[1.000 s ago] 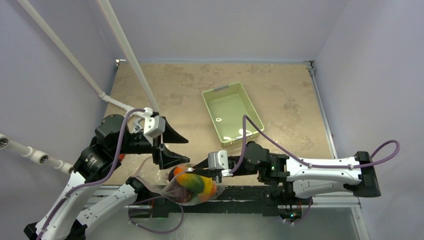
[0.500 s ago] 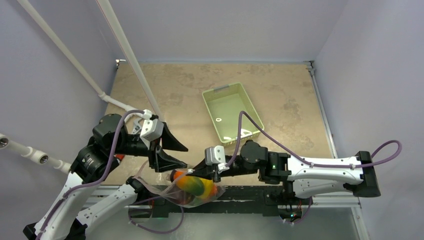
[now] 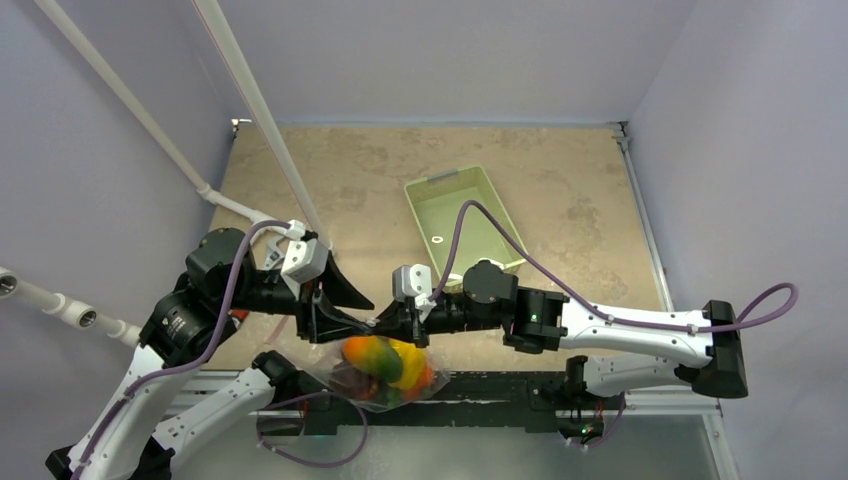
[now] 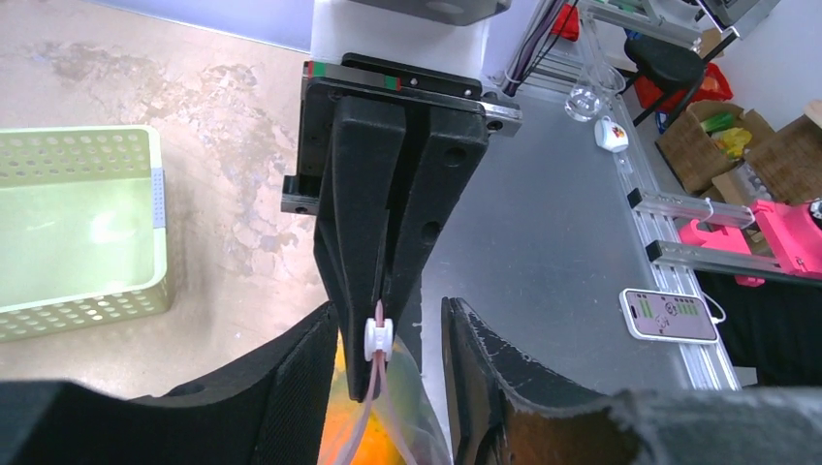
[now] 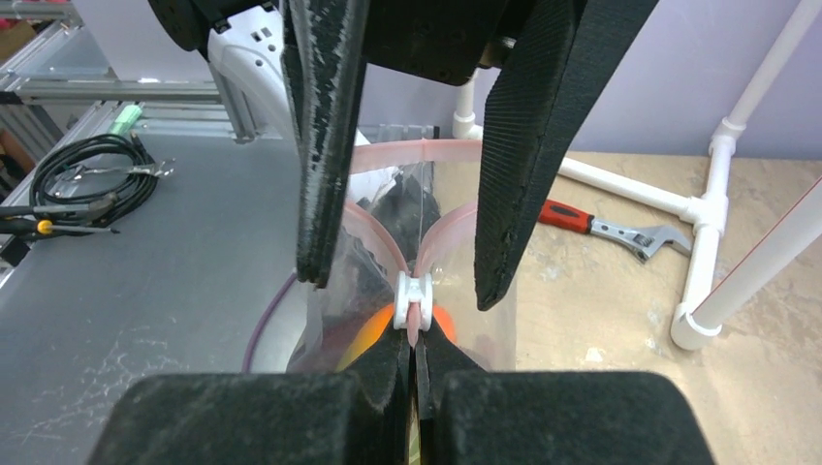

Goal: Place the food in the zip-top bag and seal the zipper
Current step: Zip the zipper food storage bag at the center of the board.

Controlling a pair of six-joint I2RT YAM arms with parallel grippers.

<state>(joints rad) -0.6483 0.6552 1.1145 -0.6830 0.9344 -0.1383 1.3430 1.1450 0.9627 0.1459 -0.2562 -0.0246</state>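
The zip-top bag hangs at the table's near edge with the food inside it, orange, yellow and dark pieces. My right gripper is shut on the pink zipper just behind the white slider tab. My left gripper is open, one finger on each side of the bag's mouth and of the right gripper's fingertips. In the left wrist view the left gripper straddles the slider tab. In the right wrist view the right gripper pinches the strip, which splits open beyond the slider.
The pale green basket stands behind the grippers at mid table, with nothing in it; it also shows in the left wrist view. White pipes run along the left. A red-handled wrench lies on the table near a pipe foot.
My right gripper has turned a little at the bag's mouth, in between the left gripper's open fingers. The bag hangs in about the same place. The left gripper has closed partway, nearly in place.
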